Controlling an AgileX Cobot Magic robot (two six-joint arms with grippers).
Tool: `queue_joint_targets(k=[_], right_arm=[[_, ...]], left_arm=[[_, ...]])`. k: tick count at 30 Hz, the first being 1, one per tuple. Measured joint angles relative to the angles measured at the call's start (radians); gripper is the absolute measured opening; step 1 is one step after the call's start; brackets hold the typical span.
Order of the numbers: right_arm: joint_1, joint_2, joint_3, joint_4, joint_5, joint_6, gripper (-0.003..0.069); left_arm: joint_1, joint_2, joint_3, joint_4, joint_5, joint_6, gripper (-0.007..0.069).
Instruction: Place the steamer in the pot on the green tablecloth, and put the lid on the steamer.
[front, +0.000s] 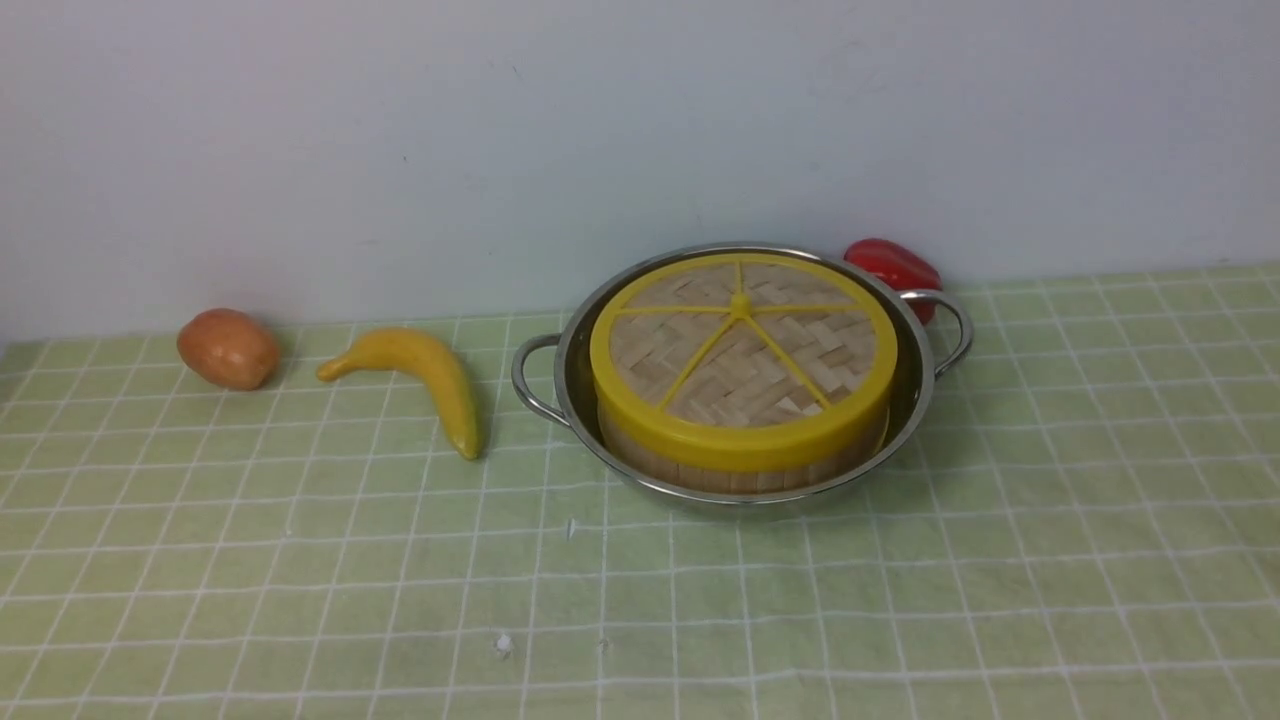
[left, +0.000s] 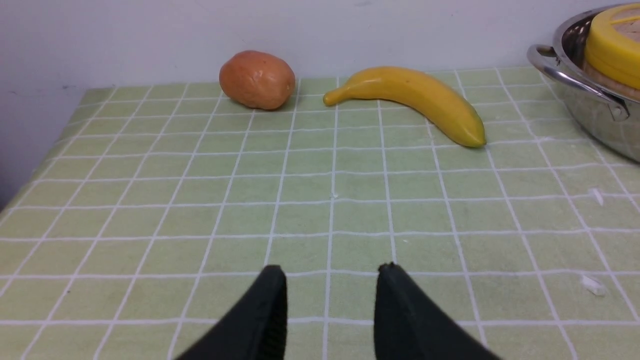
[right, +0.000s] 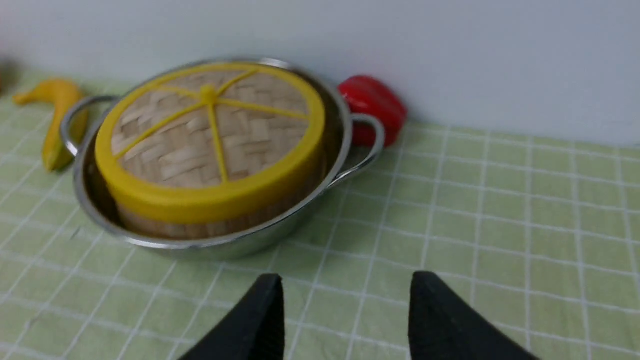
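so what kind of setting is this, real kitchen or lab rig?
Likely a staged tabletop test setup, not a kitchen: pale green grid-checked tablecloth against a bare white wall, toy-looking yellow banana, and a lidded bamboo steamer sitting in a shiny steel two-handled pot.

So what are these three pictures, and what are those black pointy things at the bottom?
They come from a robot with two arms. One camera sits between the arms and looks forward; the other two ride on its wrists. The black points are its pinchers: the left gripper and the right gripper, both open and holding nothing. On the green tablecloth stands a shiny pot with a bamboo steamer inside and the lid on top. Nearby lie a banana, a brown potato-like thing, and something red behind the pot.
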Motion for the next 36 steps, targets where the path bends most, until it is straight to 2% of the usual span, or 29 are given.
queue_joint_targets(k=[7, 15, 36], right_arm=[[-0.141, -0.330, 0.310, 0.000, -0.168, 0.012, 0.0349], [-0.155, -0.484, 0.485, 0.000, -0.167, 0.013, 0.0349], [-0.155, -0.487, 0.495, 0.000, -0.155, 0.013, 0.0349]], left_arm=[[0.000, 0.000, 0.000, 0.000, 0.000, 0.000, 0.0243], [0.000, 0.000, 0.000, 0.000, 0.000, 0.001, 0.0243], [0.000, 0.000, 0.000, 0.000, -0.001, 0.015, 0.0243]])
